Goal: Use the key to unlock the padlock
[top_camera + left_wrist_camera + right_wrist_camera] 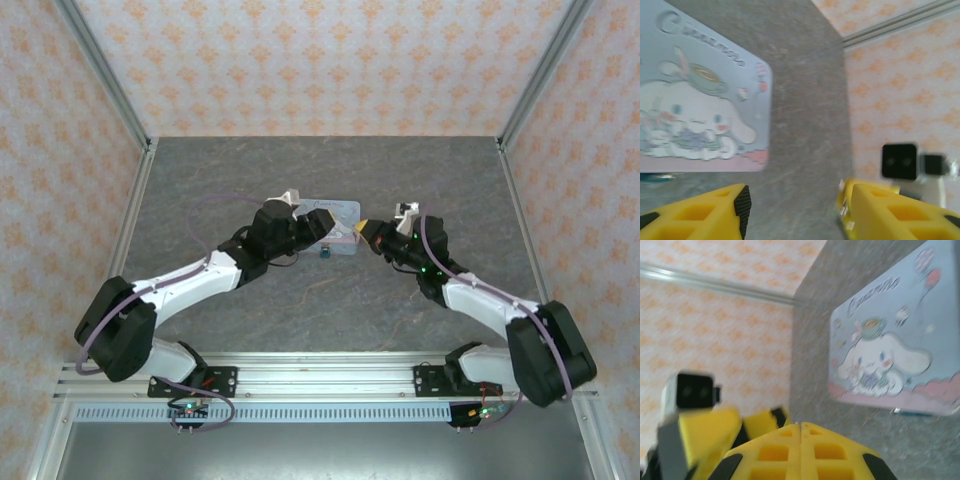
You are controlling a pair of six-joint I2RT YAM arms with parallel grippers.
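We take this for a robotics lab test cell, not a lived-in room. The peach, flower-patterned wall panels (330,60) on the far, left and right sides are flat boards set in bare aluminium frame posts (100,70). Together they form a booth around a grey stone-look tabletop (330,320). Along the near edge we see a slotted aluminium rail (330,372). A white-and-black left robot arm (180,282) and its matching right robot arm (490,305) are bolted to it side by side.
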